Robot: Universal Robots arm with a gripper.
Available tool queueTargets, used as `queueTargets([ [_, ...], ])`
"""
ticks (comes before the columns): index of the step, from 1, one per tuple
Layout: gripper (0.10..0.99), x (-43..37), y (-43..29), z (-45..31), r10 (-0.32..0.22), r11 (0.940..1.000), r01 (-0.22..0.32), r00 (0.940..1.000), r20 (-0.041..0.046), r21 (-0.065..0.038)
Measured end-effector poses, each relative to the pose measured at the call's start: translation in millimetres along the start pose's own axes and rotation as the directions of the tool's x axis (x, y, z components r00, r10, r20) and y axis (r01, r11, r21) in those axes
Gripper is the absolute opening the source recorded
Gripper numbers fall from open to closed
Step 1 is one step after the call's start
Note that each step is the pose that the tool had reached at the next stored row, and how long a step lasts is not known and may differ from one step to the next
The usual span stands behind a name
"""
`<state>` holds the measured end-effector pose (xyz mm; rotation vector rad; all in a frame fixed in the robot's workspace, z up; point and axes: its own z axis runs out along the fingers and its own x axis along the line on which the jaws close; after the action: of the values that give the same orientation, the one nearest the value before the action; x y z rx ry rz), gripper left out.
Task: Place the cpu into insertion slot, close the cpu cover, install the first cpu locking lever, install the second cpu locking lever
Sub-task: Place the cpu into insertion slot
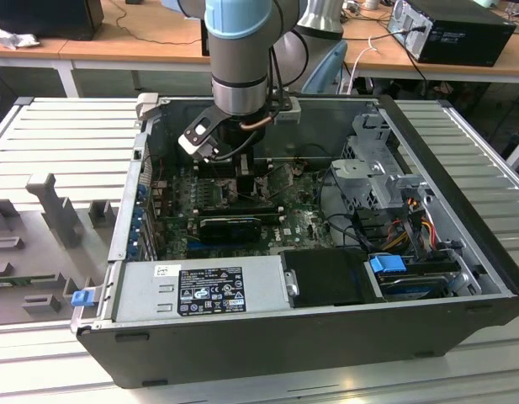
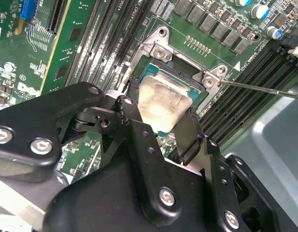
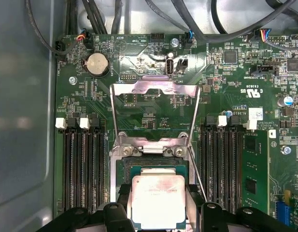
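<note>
The cpu (image 3: 157, 200) is a silver square with a teal edge. My gripper (image 3: 158, 207) is shut on it, one black finger (image 3: 194, 199) on each side. It sits over the insertion slot (image 3: 156, 167), and I cannot tell whether it is seated. In the second wrist view the cpu (image 2: 163, 102) lies between the fingers within the slot's metal rim (image 2: 160, 51). The cpu cover (image 3: 154, 87) stands swung open beyond the slot. A thin locking lever (image 2: 264, 90) sticks out beside the slot. In the exterior view the gripper (image 1: 242, 166) reaches down into the computer case (image 1: 326, 337).
Black memory slots (image 3: 83, 164) run along both sides of the slot. Cables (image 3: 105, 17) hang along the board's far edge. The exterior view shows a power supply (image 1: 200, 290) at the front, a black card (image 1: 230, 225) mid-board, and a drive cage (image 1: 373, 172) at its right.
</note>
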<state>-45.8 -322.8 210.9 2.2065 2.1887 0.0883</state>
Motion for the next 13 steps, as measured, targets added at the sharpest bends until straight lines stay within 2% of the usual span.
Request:
queueTargets([
  [13,0.533,0.1,1.0,3.9,0.002,1.0000,-0.002,1.0000,0.0001,0.001],
])
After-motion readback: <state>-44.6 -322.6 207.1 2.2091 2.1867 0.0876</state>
